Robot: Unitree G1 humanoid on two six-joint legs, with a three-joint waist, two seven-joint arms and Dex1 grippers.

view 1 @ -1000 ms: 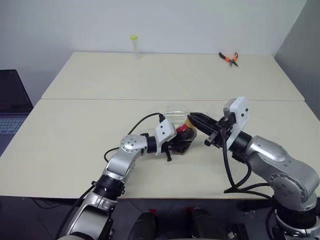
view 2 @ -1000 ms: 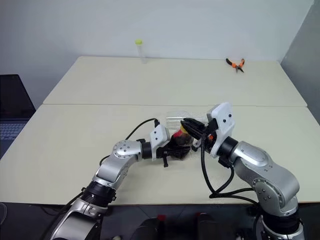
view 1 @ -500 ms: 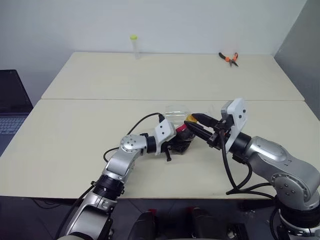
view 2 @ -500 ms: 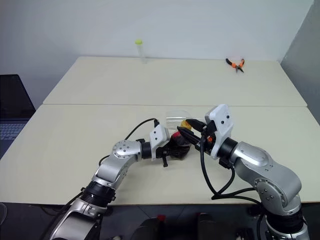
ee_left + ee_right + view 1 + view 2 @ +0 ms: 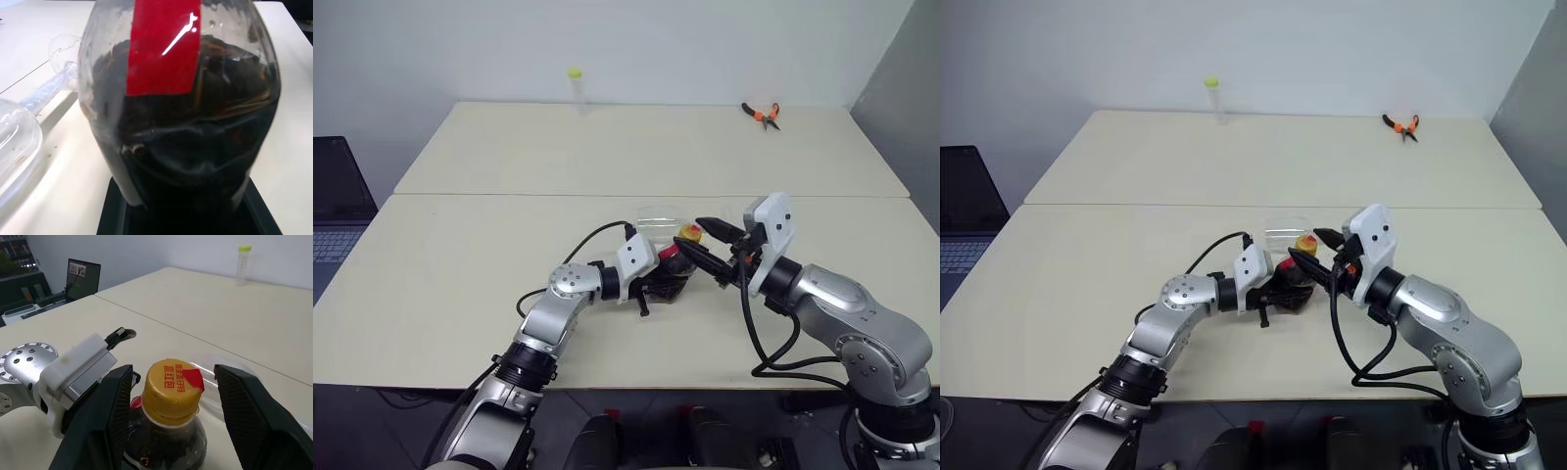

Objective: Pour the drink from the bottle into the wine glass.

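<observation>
Mid-table, the left gripper (image 5: pixel 658 284) is clamped on the belly of the bottle (image 5: pixel 674 271), a squashy plastic best held low, while the right gripper (image 5: pixel 171 396) spreads wide around the yellow cap (image 5: pixel 172 384), the fragile wine glass (image 5: pixel 658 219) lying at twelve o'clock behind.

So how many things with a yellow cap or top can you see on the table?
2. The bottle, yellow cap still on, sits near the table's front, held by the left gripper. A thin clear tube with a yellow-green top stands at the far edge.
</observation>
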